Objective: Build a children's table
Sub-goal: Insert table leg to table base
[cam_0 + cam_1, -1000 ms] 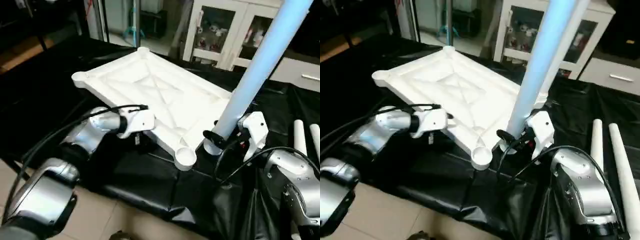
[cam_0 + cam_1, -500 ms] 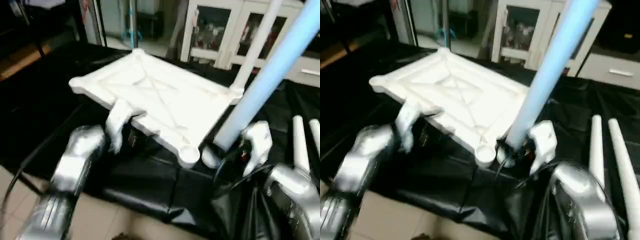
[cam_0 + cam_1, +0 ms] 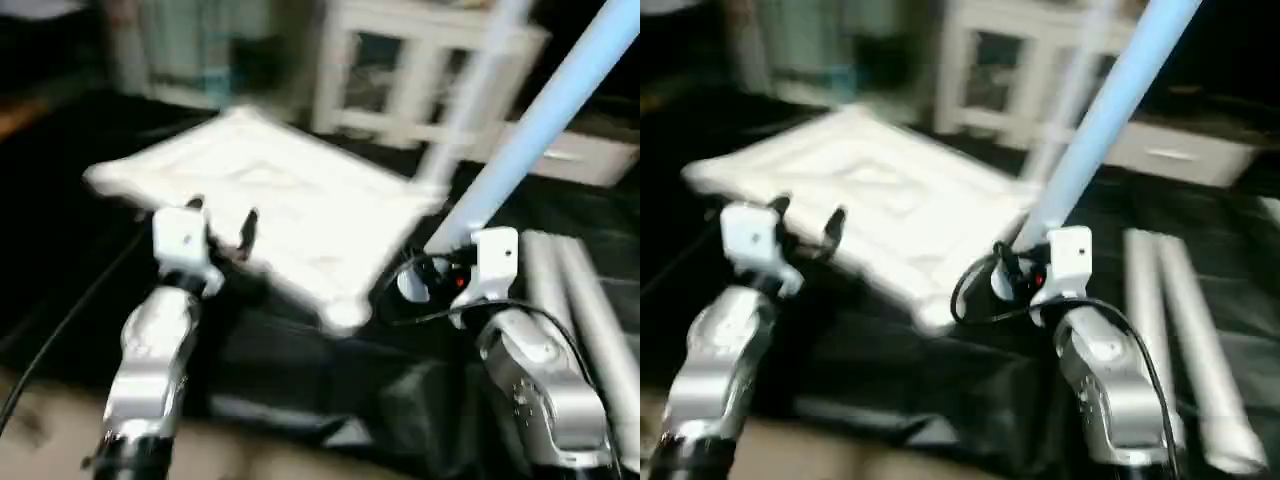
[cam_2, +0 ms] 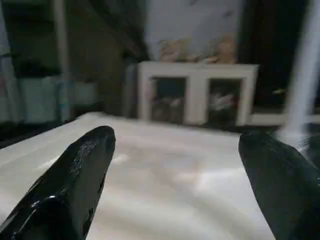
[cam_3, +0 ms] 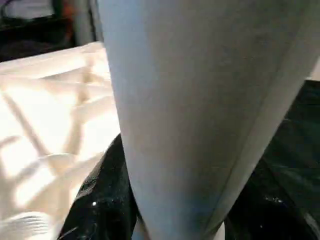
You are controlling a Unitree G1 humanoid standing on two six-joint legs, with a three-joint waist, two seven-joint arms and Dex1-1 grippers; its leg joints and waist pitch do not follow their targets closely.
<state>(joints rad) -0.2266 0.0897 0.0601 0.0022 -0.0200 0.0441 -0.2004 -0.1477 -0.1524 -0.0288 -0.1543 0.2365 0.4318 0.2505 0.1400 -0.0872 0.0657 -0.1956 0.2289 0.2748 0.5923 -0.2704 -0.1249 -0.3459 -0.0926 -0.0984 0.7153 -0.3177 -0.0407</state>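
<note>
- Right gripper (image 3: 425, 283) grips the leg (image 3: 530, 130) at its thick foot; we see the tube slanting up and away, its foot just beside the tabletop's (image 3: 300, 205) near corner socket (image 3: 340, 315).
- Left gripper (image 3: 220, 222), spread wide and empty, hovers at the top's near edge.
- White, rib-side-up top lies on the black-draped worktable (image 3: 300, 370); we see two spare legs (image 3: 575, 300) lying on the right.

Two head views look forward and down, sharing the table top (image 3: 270, 215). Left wrist view skims low over it; right wrist view presses against a leg (image 5: 200, 110).
</note>
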